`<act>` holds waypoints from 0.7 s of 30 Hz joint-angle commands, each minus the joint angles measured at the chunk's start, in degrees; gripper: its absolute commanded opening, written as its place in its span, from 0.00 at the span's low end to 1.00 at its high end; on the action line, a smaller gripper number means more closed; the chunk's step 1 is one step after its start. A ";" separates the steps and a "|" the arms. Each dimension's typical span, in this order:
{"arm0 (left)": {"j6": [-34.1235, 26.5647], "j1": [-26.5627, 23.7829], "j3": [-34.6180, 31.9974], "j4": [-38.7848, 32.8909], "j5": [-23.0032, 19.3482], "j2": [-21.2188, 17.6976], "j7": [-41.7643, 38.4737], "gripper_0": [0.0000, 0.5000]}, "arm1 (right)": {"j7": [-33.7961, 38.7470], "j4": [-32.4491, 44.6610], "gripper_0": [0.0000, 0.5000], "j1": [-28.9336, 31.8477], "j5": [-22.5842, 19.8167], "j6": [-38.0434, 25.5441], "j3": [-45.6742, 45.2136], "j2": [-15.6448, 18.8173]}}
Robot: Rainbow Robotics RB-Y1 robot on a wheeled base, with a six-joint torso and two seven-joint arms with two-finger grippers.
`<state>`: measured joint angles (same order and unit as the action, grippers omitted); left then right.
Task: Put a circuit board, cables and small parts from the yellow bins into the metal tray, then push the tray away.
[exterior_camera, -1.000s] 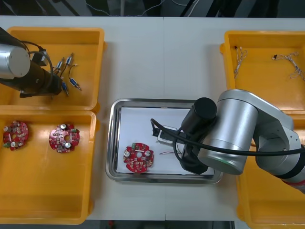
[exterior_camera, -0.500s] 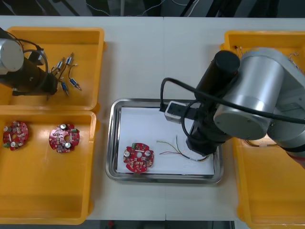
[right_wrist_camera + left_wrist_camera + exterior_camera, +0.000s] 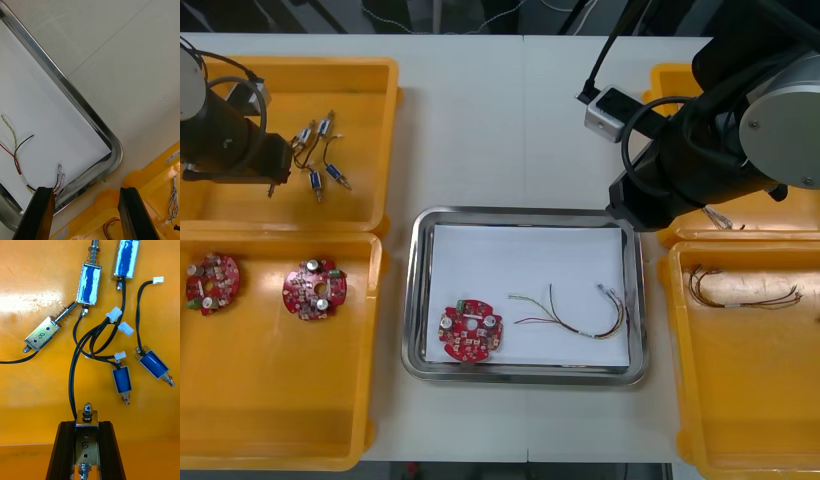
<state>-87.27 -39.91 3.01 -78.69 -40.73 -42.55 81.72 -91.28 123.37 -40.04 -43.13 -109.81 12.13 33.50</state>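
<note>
The metal tray (image 3: 420, 300), white inside, holds a round red circuit board (image 3: 470, 331) and a red and yellow cable (image 3: 575, 312). My right gripper (image 3: 627, 208) hangs over the tray's far right corner, open with nothing between its fingers; the right wrist view shows that gripper (image 3: 85, 190) above the tray corner (image 3: 112, 148) and the cable's end (image 3: 18, 157). My left gripper (image 3: 277, 172) is in the far left yellow bin (image 3: 365, 68). In the left wrist view it (image 3: 86, 423) is shut on a small metal part (image 3: 86, 444) with a black lead.
Several more small metal parts (image 3: 90, 281) with black leads lie just past the left fingers. The near left bin (image 3: 280, 440) holds two circuit boards (image 3: 313, 290). The far right bin holds twisted cables (image 3: 792, 135); the near right bin holds red and yellow cables (image 3: 740, 290).
My right arm has risen out of the tray and swung to its far right corner, leaving the red and yellow cable lying inside. The left arm has risen slightly.
</note>
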 commanded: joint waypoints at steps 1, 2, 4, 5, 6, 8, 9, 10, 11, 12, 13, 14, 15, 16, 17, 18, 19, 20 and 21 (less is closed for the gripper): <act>-3.88 -2.10 -3.89 -4.37 0.12 -1.66 3.89 0.00 | 2.07 -0.41 1.00 -2.24 1.39 -0.19 -5.19 1.65; -4.75 -2.10 -4.42 -4.98 0.12 -1.74 3.80 0.00 | 1.72 -1.47 1.00 -2.41 1.30 -0.19 -6.06 1.83; -6.16 -2.10 -5.12 -5.95 0.04 -1.83 3.80 0.00 | 1.45 -3.31 1.00 -2.76 1.12 -0.19 -7.56 2.00; -7.04 -2.10 -5.56 -6.57 0.12 -1.83 3.80 0.00 | 1.28 -4.45 1.00 -3.11 1.03 -0.19 -8.61 2.09; -7.48 -2.10 -5.91 -6.92 0.12 -1.83 3.80 0.00 | 1.19 -5.07 1.00 -3.29 0.95 -0.19 -8.97 2.09; -9.33 -2.10 -6.79 -8.06 -0.05 -2.01 3.80 0.00 | 0.84 -7.79 1.00 -3.99 0.95 -0.19 -10.64 2.62; -9.76 -2.10 -7.06 -8.32 -0.14 -2.10 3.80 0.00 | 0.84 -8.50 1.00 -4.26 0.95 -0.19 -10.90 2.71; -10.47 -2.10 -7.32 -9.03 -0.23 -2.18 3.80 0.00 | 0.66 -9.99 1.00 -4.70 0.95 -0.19 -11.51 3.15; -11.35 -2.10 -7.76 -9.64 -0.23 -2.18 3.71 0.00 | 0.49 -11.40 1.00 -5.14 1.03 -0.19 -12.31 3.41; -11.96 -2.10 -7.94 -9.99 -0.23 -2.18 3.71 0.00 | 0.40 -12.10 1.00 -5.31 1.03 -0.19 -12.66 3.59; -12.75 -2.10 -8.29 -10.61 -0.23 -2.18 3.62 0.00 | 0.31 -13.16 1.00 -5.49 1.12 -0.19 -13.36 3.94; -13.63 -2.10 -8.64 -11.40 -0.23 -2.18 3.54 0.00 | 0.14 -14.12 1.00 -5.66 1.30 -0.19 -14.06 4.20; -14.16 -2.10 -8.90 -11.66 -0.23 -2.18 3.54 0.00 | 0.14 -14.56 1.00 -5.75 1.39 -0.19 -14.24 4.46; -15.13 -2.10 -9.43 -12.37 -0.23 -2.18 3.45 0.00 | -0.04 -15.35 1.00 -5.84 1.74 -0.19 -14.77 4.73; -16.00 -2.10 -9.78 -13.07 -0.23 -2.18 3.36 0.00 | -0.13 -16.06 1.00 -6.02 2.35 -0.19 -15.12 5.17; -16.36 -2.10 -9.96 -13.42 -0.23 -2.18 3.36 0.00 | -0.22 -16.41 1.00 -6.02 2.62 -0.19 -15.21 5.26; -17.15 -2.10 -10.22 -14.21 -0.23 -2.18 3.27 0.00 | -0.30 -17.11 1.00 -6.19 3.41 -0.19 -15.64 5.52; -17.85 -2.10 -10.40 -14.83 -0.23 -2.18 3.10 0.00 | -0.39 -17.81 1.00 -6.45 4.11 -0.19 -15.91 5.70; -18.11 -2.10 -10.40 -15.09 -0.23 -2.27 3.01 0.00 | -0.48 -18.25 1.00 -6.54 4.37 -0.19 -16.08 5.70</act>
<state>-103.85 -39.91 -5.25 -90.64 -40.78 -42.59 81.72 -91.27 105.98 -43.55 -40.11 -109.82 -1.59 36.70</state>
